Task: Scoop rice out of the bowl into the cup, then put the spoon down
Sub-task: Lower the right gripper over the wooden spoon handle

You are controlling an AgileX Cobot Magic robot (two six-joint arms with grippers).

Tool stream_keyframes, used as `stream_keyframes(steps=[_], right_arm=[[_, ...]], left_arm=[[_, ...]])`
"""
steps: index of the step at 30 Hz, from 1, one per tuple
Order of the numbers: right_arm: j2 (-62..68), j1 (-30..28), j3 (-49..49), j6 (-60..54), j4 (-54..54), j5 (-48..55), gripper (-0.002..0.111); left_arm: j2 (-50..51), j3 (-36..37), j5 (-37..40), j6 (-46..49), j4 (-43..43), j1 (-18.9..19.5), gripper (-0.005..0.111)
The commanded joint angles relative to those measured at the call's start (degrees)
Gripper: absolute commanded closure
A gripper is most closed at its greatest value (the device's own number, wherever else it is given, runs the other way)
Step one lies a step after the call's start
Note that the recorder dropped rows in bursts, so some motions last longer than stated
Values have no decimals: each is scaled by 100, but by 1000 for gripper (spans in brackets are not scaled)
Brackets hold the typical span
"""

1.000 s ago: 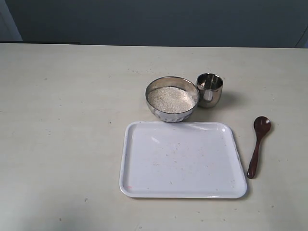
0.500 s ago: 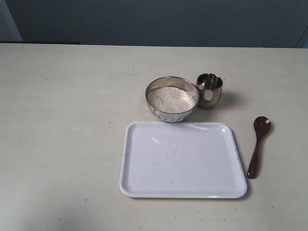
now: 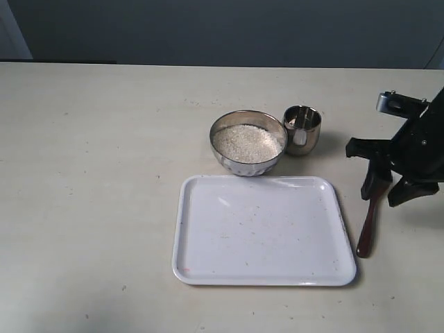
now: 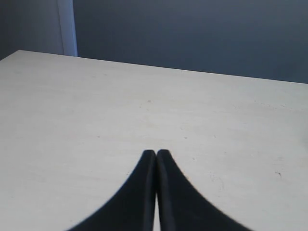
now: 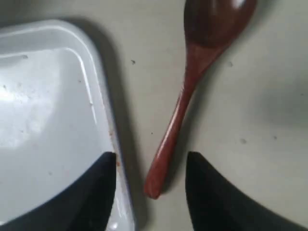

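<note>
The steel bowl [image 3: 238, 166] holds white rice [image 3: 248, 142] behind the tray, with the small steel cup [image 3: 302, 130] just to its right. To the right of the tray lies the reddish-brown wooden spoon [image 3: 366, 232] [image 5: 191, 91] on the table. My right gripper [image 3: 380, 198] [image 5: 150, 159] hangs open over the spoon and hides its oval bowl in the exterior view. In the right wrist view the handle's end sits between the two fingers, untouched. My left gripper [image 4: 156, 153] is shut on nothing above bare table and is outside the exterior view.
A white rectangular tray [image 3: 263, 236] [image 5: 43, 110] lies in front of the bowl, its right rim close beside the spoon handle and one right finger. A dark wall runs behind the table's far edge.
The right arm has come into the exterior view from the right and now hangs over the spoon. Bowl, cup, tray and spoon have not moved.
</note>
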Motion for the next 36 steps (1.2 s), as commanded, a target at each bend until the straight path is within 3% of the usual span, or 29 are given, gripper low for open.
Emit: stream_keyframes(steps=[1, 12, 36], right_arm=[[2, 253, 28, 759, -41, -637, 61], [2, 535, 867, 1943, -481, -1360, 61], [25, 535, 1280, 2161, -481, -1947, 61]], left_arm=[[-3, -23, -75, -37, 6, -8, 106], [-3, -23, -75, -37, 6, -8, 106], [-3, -23, -75, -37, 6, -8, 106]])
